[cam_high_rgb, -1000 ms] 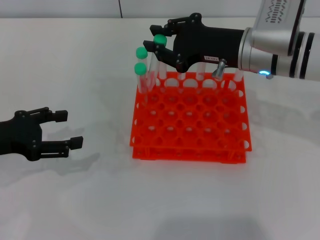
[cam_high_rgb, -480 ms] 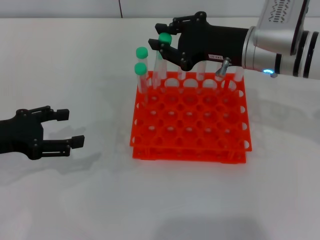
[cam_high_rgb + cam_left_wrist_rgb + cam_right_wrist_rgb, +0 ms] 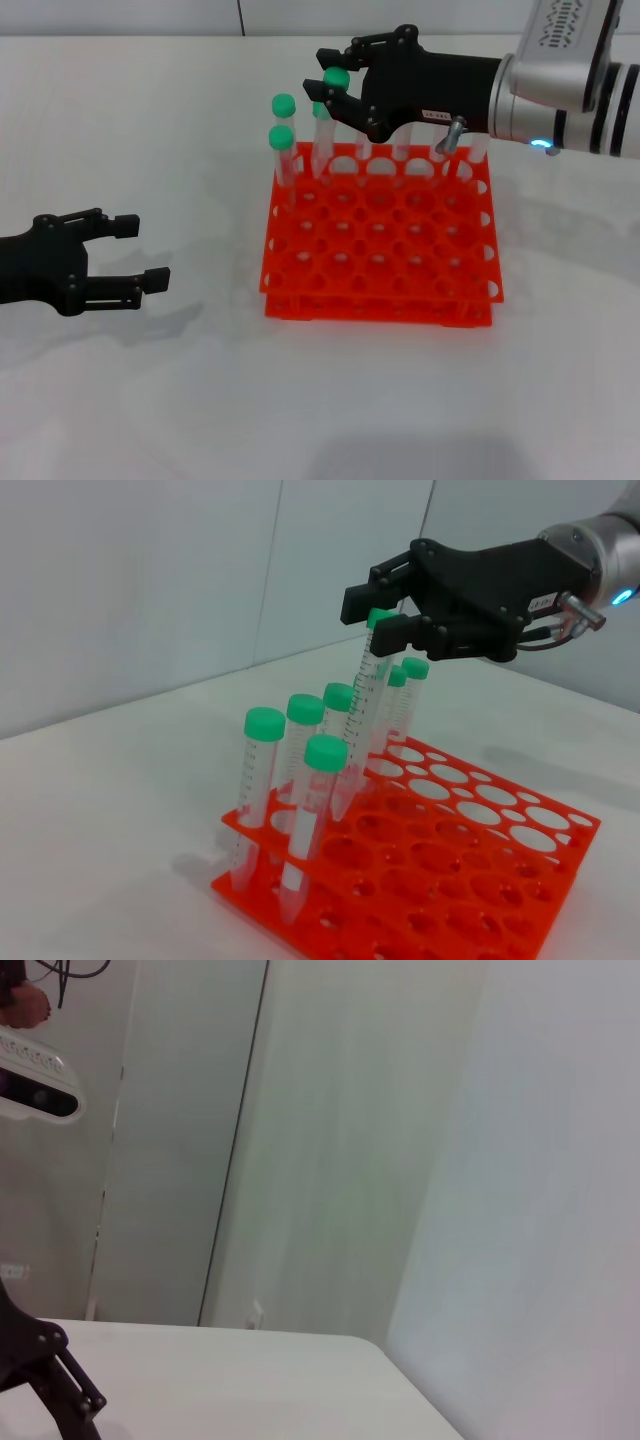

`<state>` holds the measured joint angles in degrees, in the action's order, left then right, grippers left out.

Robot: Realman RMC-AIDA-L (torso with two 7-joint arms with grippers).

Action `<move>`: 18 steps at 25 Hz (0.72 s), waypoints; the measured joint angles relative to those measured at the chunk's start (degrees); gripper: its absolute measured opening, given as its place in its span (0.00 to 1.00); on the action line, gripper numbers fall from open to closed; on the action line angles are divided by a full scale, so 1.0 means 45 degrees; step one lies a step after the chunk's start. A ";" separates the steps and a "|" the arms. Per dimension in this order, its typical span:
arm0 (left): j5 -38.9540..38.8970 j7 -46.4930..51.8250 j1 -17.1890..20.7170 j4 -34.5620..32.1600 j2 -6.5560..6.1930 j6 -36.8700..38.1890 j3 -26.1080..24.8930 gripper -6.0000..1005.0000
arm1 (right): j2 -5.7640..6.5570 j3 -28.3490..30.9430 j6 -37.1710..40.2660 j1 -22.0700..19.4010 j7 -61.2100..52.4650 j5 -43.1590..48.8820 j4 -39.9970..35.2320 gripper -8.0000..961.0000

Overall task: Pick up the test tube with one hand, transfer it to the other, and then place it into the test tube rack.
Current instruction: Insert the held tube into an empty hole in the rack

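The right tool (image 3: 335,92) hangs over the far left corner of the orange rack (image 3: 380,240), its fingers clamped on the green cap end of the tube (image 3: 360,720). The tube leans below the tool, its tip low among the back-row holes, though whether it has entered one cannot be told.

Risk, as a judgement: the tube is tilted, so on release it may catch on a hole rim and jam, or lean over against a neighbour. The cause would be the slant of the grip and the tight spacing at that corner.

Largest to smallest around the tool: the white counter (image 3: 200,400) carries everything. The rack lies beneath and nearer than the tool, most holes bare. The left tool (image 3: 125,255) rests well apart, low over the counter, fingers spread and holding nothing. Other green-capped tubes (image 3: 262,780) stand just beside the held one, crowding the corner; further clear tubes sit under the tool's body.

What stands in the way: those neighbouring caps, close to the fingers, could be knocked as the tool opens or lifts away.
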<state>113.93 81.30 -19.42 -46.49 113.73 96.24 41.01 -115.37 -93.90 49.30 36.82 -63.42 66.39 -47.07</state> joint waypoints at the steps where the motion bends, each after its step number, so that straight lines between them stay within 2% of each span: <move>1: 0.0001 0.0000 -0.0004 0.0000 0.0000 0.0000 0.0000 0.88 | 0.0000 0.0006 -0.0011 0.0000 0.0009 0.0007 0.0008 0.30; 18: 0.0014 0.0000 -0.0040 0.0000 -0.0001 -0.0017 -0.0012 0.88 | -0.0016 -0.0013 -0.0190 -0.0036 0.0031 0.0349 0.0016 0.30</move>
<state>114.00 81.30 -19.60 -46.49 113.73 96.17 40.95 -115.44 -93.96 48.44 36.66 -63.28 67.96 -47.00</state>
